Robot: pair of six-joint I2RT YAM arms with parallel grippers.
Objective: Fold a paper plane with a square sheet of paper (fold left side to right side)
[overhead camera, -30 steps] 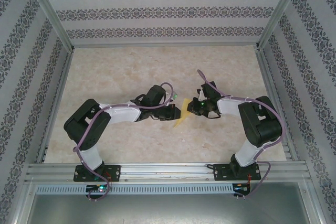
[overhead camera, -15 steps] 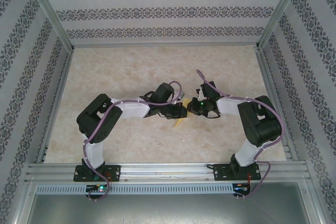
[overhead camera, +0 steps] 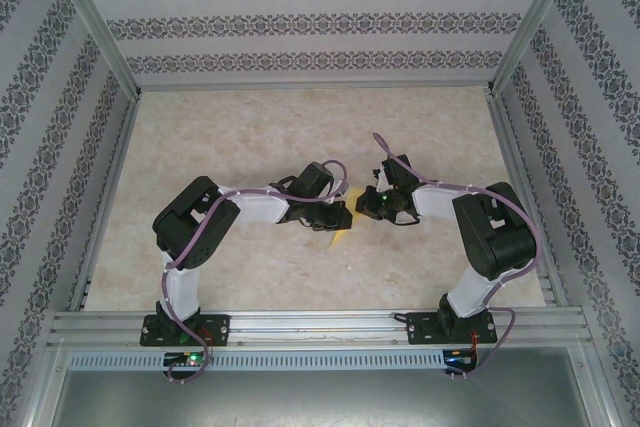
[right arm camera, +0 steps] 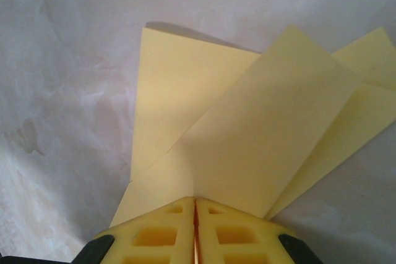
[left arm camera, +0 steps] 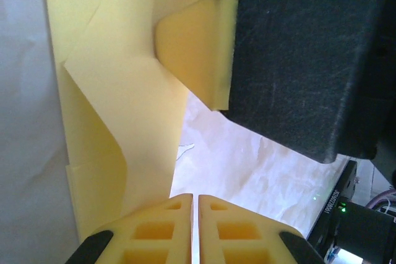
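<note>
Top external view: the square sheet of paper (overhead camera: 340, 234) lies mid-tabletop (overhead camera: 240, 127), the left gripper (overhead camera: 337, 217) over its 9 o'clock edge and the right gripper (overhead camera: 366, 205) at 1 o'clock. Both jaws are pressed together. The right tips rest on the sheet, and the left ones meet a raised, curling flap. The left-to-right fold looks half made; next, carry the flap toward 3 o'clock, match edges and crease.
</note>
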